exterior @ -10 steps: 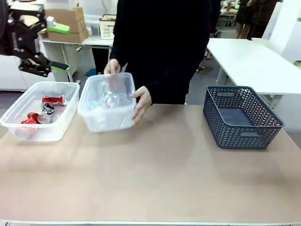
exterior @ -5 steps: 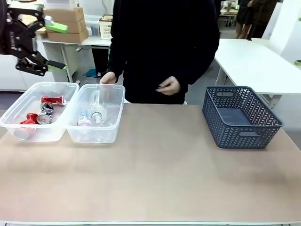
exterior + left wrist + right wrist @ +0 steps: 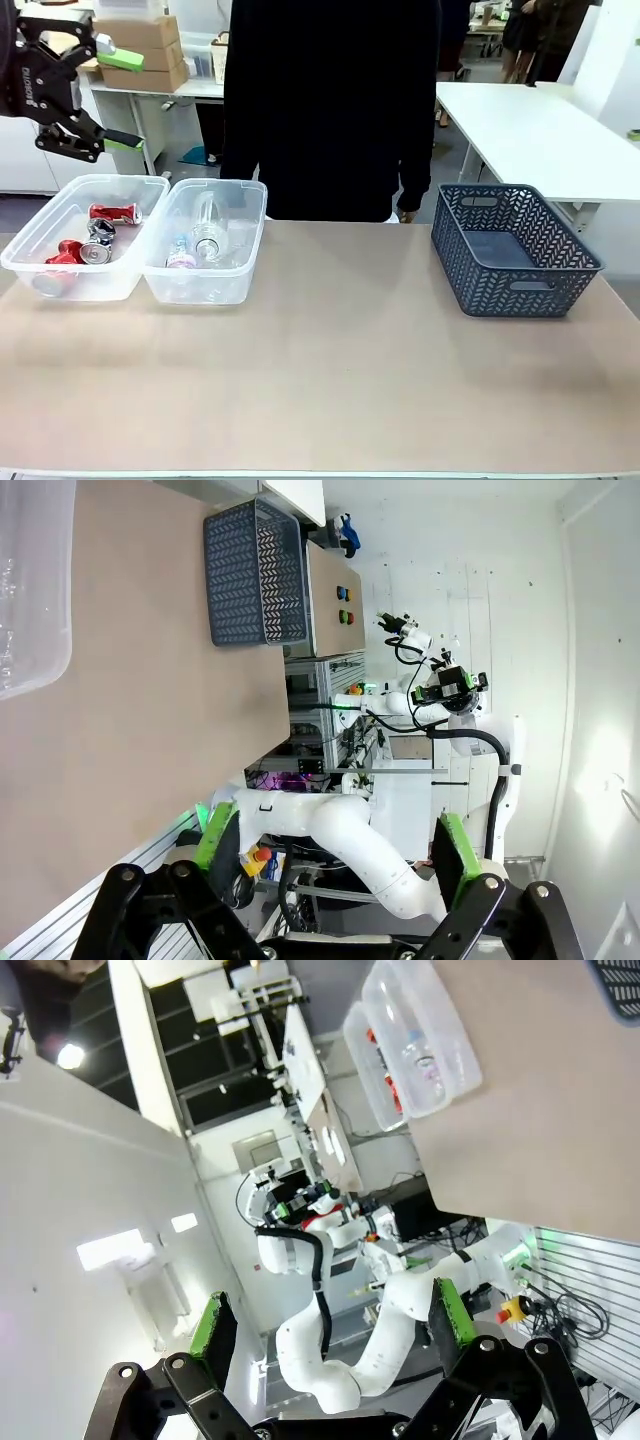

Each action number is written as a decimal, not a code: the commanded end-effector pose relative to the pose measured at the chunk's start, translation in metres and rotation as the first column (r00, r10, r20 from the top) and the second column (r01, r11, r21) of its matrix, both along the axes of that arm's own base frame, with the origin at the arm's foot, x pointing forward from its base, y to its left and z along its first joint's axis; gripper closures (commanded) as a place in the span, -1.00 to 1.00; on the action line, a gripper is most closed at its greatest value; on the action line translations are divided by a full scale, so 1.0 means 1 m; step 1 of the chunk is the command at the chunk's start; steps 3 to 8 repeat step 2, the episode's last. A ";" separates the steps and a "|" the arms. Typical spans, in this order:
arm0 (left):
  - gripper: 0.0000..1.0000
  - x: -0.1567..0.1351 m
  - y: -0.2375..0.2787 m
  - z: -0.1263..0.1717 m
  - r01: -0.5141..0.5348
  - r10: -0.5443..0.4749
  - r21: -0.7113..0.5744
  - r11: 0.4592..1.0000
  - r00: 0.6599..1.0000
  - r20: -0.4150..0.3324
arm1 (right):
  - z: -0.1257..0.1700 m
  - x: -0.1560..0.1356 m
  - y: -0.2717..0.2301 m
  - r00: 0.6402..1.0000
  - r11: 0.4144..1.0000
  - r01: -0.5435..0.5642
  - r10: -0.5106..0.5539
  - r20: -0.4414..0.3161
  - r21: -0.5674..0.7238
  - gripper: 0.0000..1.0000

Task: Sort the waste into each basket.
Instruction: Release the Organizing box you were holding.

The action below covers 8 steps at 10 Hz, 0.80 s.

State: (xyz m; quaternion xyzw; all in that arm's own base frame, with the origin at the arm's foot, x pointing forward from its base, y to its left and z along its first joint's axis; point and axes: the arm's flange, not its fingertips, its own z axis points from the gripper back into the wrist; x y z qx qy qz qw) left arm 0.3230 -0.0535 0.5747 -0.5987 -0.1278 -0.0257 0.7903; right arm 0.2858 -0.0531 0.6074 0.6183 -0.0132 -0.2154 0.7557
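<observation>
Broad tan rectangular table (image 3: 350, 380) carries everything. Landmark: dark grey lattice-sided plastic basket (image 3: 514, 250) at far right side. Well left of it, clear plastic tub with bottles (image 3: 206, 242). Touching that tub's left wall, farther from grey basket, second clear plastic tub with crushed red and silver cans (image 3: 85, 236).

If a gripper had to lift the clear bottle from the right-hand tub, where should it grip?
Probably across the clear bottle's mid-body, coming straight down: it lies on its side, lengthwise front to back, in the open-topped tub, whose walls block side approaches.
</observation>
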 end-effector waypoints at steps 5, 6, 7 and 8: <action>-1.00 0.000 0.000 0.001 0.009 -0.009 -0.017 1.000 1.000 0.010 | 0.002 0.001 -0.001 1.000 1.000 -0.008 0.008 0.015 0.012 -1.00; -1.00 0.000 0.000 0.001 0.009 -0.009 -0.017 1.000 1.000 0.010 | 0.002 0.001 -0.001 1.000 1.000 -0.008 0.008 0.015 0.012 -1.00; -1.00 0.000 0.000 0.001 0.009 -0.009 -0.017 1.000 1.000 0.010 | 0.002 0.001 -0.001 1.000 1.000 -0.008 0.008 0.015 0.012 -1.00; -1.00 0.000 0.000 0.001 0.009 -0.009 -0.017 1.000 1.000 0.010 | 0.002 0.001 -0.001 1.000 1.000 -0.008 0.008 0.015 0.012 -1.00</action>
